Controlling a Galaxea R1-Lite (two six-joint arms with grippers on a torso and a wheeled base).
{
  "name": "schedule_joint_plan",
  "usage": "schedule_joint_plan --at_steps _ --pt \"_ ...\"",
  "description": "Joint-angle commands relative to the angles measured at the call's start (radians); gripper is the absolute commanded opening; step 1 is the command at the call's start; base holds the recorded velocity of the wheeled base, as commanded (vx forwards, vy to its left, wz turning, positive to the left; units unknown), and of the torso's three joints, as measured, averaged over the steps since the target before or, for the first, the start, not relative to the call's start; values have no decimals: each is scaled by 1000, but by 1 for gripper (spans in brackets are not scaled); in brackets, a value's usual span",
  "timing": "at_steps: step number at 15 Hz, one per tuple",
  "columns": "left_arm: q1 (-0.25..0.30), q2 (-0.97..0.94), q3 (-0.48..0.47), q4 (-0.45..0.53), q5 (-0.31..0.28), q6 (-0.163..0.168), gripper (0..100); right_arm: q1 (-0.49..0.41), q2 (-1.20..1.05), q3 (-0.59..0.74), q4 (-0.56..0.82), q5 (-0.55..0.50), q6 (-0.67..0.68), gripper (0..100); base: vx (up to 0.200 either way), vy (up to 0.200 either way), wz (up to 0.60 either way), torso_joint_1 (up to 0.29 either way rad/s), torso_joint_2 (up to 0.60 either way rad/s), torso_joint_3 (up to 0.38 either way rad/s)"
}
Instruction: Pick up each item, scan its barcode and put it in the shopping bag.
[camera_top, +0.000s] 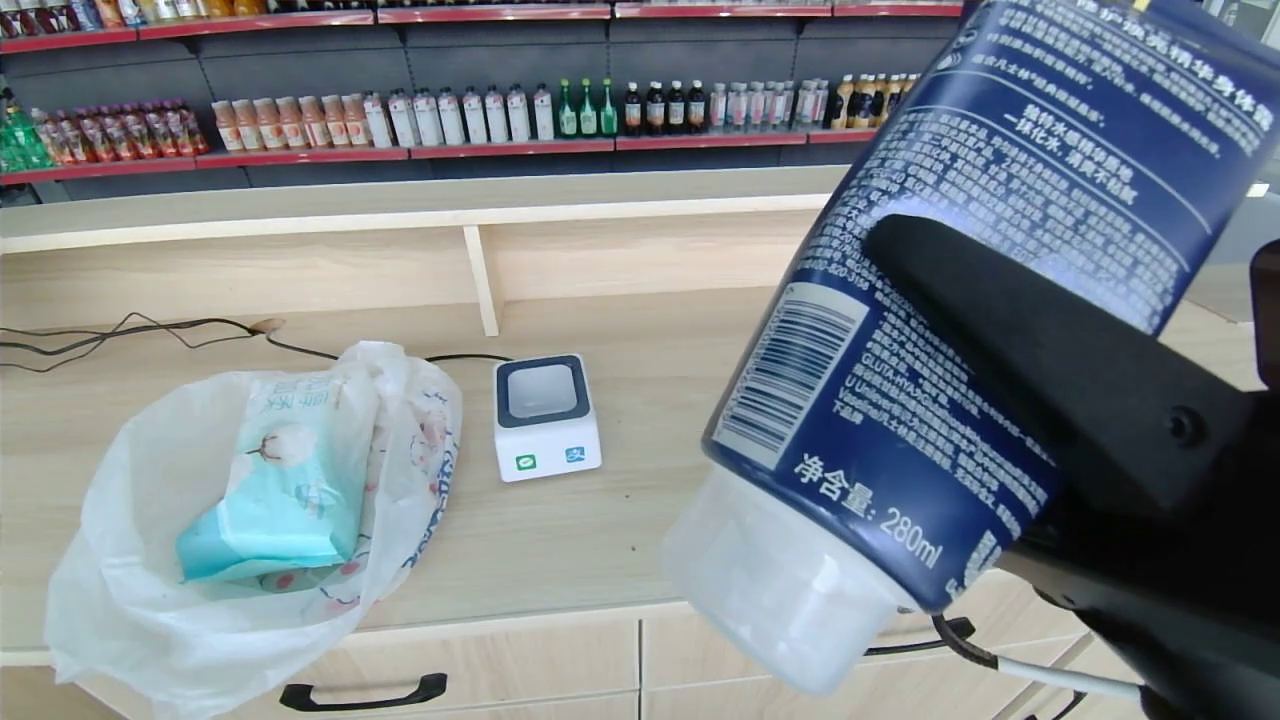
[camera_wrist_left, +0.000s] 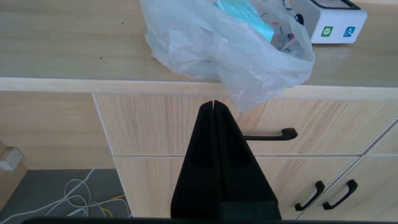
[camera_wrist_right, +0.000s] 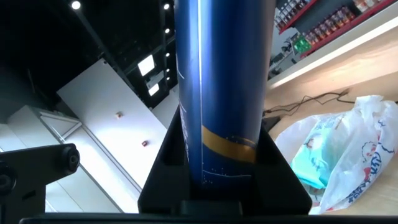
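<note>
- Fingers (camera_top: 1000, 330) of the right gripper (camera_top: 930, 270) clamp the dark blue plastic bottle with a clear cap (camera_top: 1000, 140) in the head view. It is raised above the pale wooden counter (camera_top: 620, 520), cap tilted down, barcode facing the camera.
- On that counter lies the white plastic shopping bag (camera_top: 130, 560) holding a teal soft pack (camera_top: 290, 480); the white square scanner box (camera_top: 545, 415) stands just beside it.
- Left wrist view: the left gripper (camera_wrist_left: 213, 115) is pressed closed and empty, before the wooden drawer fronts (camera_wrist_left: 155, 124), below the bag's (camera_wrist_left: 205, 43) overhanging edge.
- Right wrist view: the bottle (camera_wrist_right: 224, 62) sits between both fingers, with the bag (camera_wrist_right: 367, 155) on the counter beyond.
</note>
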Motion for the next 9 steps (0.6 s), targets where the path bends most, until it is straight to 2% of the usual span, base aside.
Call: schedule_joint_plan --at_steps 1,5,9 --pt "0 1 0 -1 0 -1 0 8 6 0 -1 0 0 0 0 0 0 0 0 0" --pt "0 1 0 -1 0 -1 0 52 13 0 -1 0 0 0 0 0 0 0 0 0" --pt "0 1 0 -1 0 -1 0 60 21 4 -1 0 11 0 0 0 0 0 0 0"
